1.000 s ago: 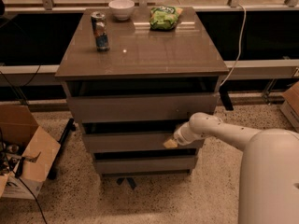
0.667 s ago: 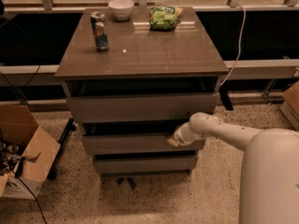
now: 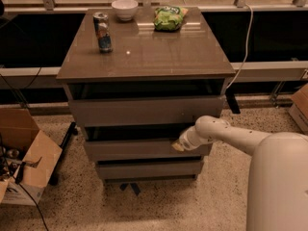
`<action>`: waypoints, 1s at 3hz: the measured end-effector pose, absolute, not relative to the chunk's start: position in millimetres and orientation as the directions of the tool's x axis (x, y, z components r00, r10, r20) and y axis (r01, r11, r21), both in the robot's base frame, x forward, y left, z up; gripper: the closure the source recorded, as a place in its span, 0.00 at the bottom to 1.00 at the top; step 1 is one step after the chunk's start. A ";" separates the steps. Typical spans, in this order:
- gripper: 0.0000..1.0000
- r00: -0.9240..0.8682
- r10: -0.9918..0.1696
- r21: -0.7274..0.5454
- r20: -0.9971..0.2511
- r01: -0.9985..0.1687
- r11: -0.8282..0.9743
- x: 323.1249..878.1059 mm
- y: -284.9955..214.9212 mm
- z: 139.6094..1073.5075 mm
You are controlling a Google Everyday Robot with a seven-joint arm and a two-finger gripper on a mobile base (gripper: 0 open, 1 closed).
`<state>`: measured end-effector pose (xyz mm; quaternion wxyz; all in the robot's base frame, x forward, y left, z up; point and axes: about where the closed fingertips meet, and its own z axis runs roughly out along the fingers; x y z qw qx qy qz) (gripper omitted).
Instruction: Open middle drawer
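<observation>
A grey cabinet with three drawers stands in the middle of the camera view. The middle drawer has its front pulled out a little, with a dark gap above it. The top drawer above also shows a dark gap over its front. The bottom drawer sits below. My gripper is at the upper right edge of the middle drawer's front, reaching in from the right on the white arm.
On the cabinet top stand a can, a white bowl and a green chip bag. An open cardboard box sits on the floor at left. A white cable hangs at right.
The gripper has stayed at the middle drawer's top edge and shifted very slightly. The drawer front shows no clear movement.
</observation>
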<state>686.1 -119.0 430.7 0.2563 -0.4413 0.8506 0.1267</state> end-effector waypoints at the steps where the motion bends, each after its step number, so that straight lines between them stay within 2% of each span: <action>1: 1.00 -0.479 -0.686 -0.011 -0.548 -0.816 0.578 686.1 -119.0 430.7; 2: 1.00 -0.479 -0.686 -0.011 -0.548 -0.816 0.578 686.1 -119.1 430.8; 3: 0.95 -0.479 -0.686 -0.011 -0.548 -0.816 0.578 686.1 -119.0 430.8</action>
